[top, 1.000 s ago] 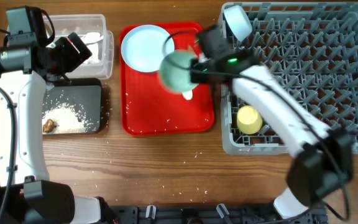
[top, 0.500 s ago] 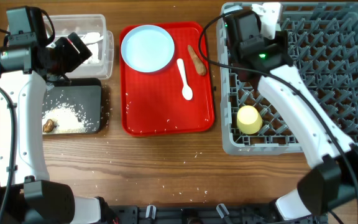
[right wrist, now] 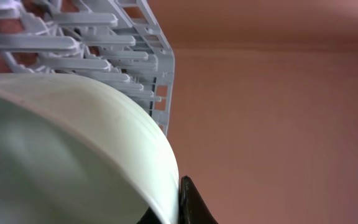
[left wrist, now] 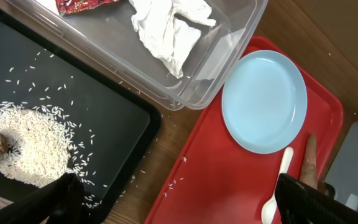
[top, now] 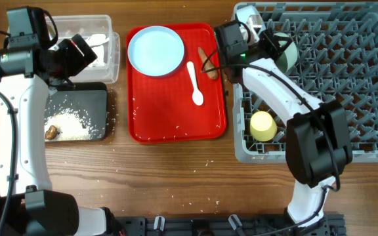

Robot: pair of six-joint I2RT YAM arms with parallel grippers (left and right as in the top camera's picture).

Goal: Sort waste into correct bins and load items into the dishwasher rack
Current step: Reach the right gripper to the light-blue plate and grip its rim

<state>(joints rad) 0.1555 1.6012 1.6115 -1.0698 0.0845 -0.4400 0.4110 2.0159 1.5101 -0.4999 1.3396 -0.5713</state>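
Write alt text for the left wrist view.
A pale blue plate lies on a red tray, a white spoon and brown stick beside it. Left of it, a black tray holds rice; a clear tub holds crumpled paper.

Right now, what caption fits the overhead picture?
Right gripper holds a pale green bowl at the dishwasher rack; pale blue plate and white spoon lie on the red tray.

Dense rack pegs point(top: 336, 65) around green bowl point(top: 286, 51)

Wrapper point(left wrist: 82, 5) print, if any, unreadable.
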